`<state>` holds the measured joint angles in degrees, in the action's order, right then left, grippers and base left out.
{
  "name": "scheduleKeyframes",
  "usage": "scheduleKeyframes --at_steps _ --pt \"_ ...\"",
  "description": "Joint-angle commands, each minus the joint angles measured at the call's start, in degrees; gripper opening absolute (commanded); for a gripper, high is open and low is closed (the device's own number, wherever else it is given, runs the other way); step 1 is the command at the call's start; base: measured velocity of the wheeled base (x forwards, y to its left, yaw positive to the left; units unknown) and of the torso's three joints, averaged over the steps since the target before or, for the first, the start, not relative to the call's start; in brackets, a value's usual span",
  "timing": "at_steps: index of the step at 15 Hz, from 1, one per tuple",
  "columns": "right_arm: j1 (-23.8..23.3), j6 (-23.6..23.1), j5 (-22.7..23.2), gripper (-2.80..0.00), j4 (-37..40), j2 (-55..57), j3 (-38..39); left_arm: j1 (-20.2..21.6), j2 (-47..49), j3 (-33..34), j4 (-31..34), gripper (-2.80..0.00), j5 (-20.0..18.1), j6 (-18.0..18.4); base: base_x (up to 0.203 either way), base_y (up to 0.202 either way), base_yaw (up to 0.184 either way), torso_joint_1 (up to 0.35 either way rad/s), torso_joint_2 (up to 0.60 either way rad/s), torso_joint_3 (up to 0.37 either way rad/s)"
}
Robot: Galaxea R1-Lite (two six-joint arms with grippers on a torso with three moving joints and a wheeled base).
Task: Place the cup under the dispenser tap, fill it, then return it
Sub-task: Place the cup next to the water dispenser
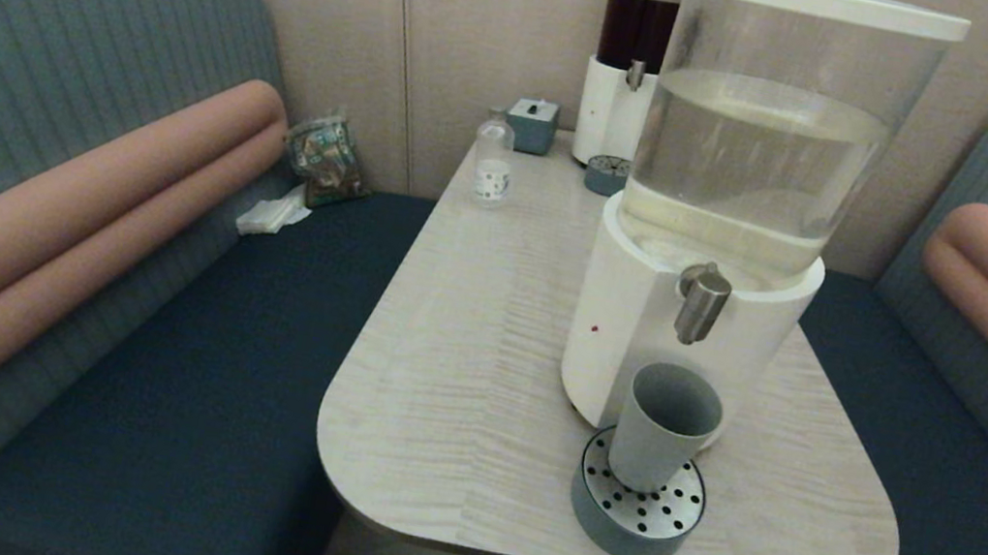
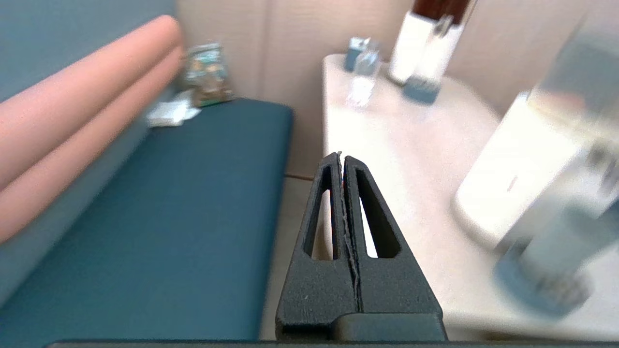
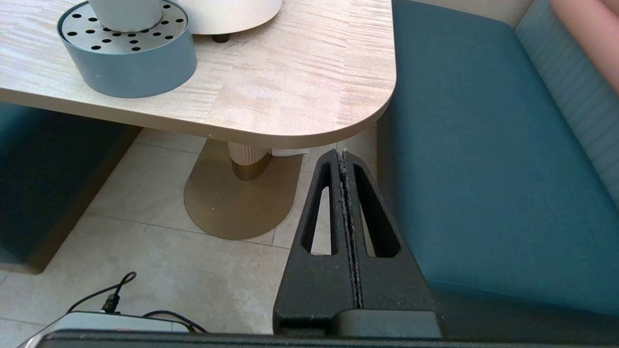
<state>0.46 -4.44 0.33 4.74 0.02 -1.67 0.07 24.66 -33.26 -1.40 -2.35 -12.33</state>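
The grey-blue cup (image 1: 663, 426) stands upright on the round perforated drip tray (image 1: 637, 510), directly below the brushed-metal dispenser tap (image 1: 702, 301) of the large clear tank on a white base (image 1: 643, 329). Its foot also shows in the right wrist view as the cup (image 3: 126, 13) on the drip tray (image 3: 128, 60). Neither arm appears in the head view. My left gripper (image 2: 342, 157) is shut and empty, off the table's left edge, over the bench side. My right gripper (image 3: 343, 154) is shut and empty, low beside the table's near right corner, above the floor.
A clear plastic bottle (image 1: 492, 163), a small grey box (image 1: 533, 124) and a dark-liquid dispenser (image 1: 629, 63) with its own small tray (image 1: 606, 175) stand at the table's far end. Blue benches (image 1: 174, 386) flank the table (image 1: 459, 380). A snack bag (image 1: 326, 156) lies on the left bench.
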Motion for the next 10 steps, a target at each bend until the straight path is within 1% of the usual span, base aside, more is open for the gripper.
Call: scheduleKeyframes --at_steps 1,2,3,4,5,6,7,8,9,10 --pt "0.1 0.0 0.0 -2.8 0.0 -0.3 0.0 -0.1 20.2 -8.4 -1.7 -2.8 -0.7 -1.3 0.0 0.0 0.0 0.0 0.0 0.0" --pt "0.0 0.0 0.0 -2.8 0.0 -0.3 0.0 -0.4 28.0 -11.5 -3.9 -2.8 -2.3 -2.4 0.0 0.0 0.0 0.0 0.0 0.0" --pt "0.1 0.0 0.0 -2.8 0.0 -0.3 0.0 -1.4 35.0 -13.1 -6.3 -2.8 -5.4 -3.5 0.0 0.0 0.0 0.0 0.0 0.0" --pt "0.1 0.0 0.0 -2.8 0.0 -0.3 0.0 -2.7 40.6 -13.4 -8.6 -2.8 -10.0 -4.4 0.0 0.0 0.0 0.0 0.0 0.0" --pt "0.0 0.0 0.0 -2.8 0.0 -0.3 0.0 -4.2 45.6 -12.5 -12.5 -2.8 -18.4 -5.1 0.0 0.0 0.0 0.0 0.0 0.0" --pt "0.1 0.0 0.0 -2.8 0.0 -0.3 0.0 -5.2 48.6 -10.6 -18.3 -2.8 -28.7 -5.8 0.0 0.0 0.0 0.0 0.0 0.0" --pt "0.0 0.0 0.0 -2.8 0.0 -0.3 0.0 -6.0 50.9 -8.9 -25.7 -2.8 -35.7 -6.3 0.0 0.0 0.0 0.0 0.0 0.0" --pt "0.1 0.0 0.0 -2.8 0.0 -0.3 0.0 -7.3 52.9 -6.8 -31.7 -2.8 -38.7 -6.4 0.0 0.0 0.0 0.0 0.0 0.0" --pt "0.1 0.0 0.0 -2.8 0.0 -0.3 0.0 -8.4 53.7 -4.3 -34.9 -2.8 -39.2 -4.5 0.0 0.0 0.0 0.0 0.0 0.0" --pt "0.1 0.0 0.0 -2.8 0.0 -0.3 0.0 -8.7 54.2 -1.8 -38.1 -2.8 -39.5 0.9 0.0 0.0 0.0 0.0 0.0 0.0"
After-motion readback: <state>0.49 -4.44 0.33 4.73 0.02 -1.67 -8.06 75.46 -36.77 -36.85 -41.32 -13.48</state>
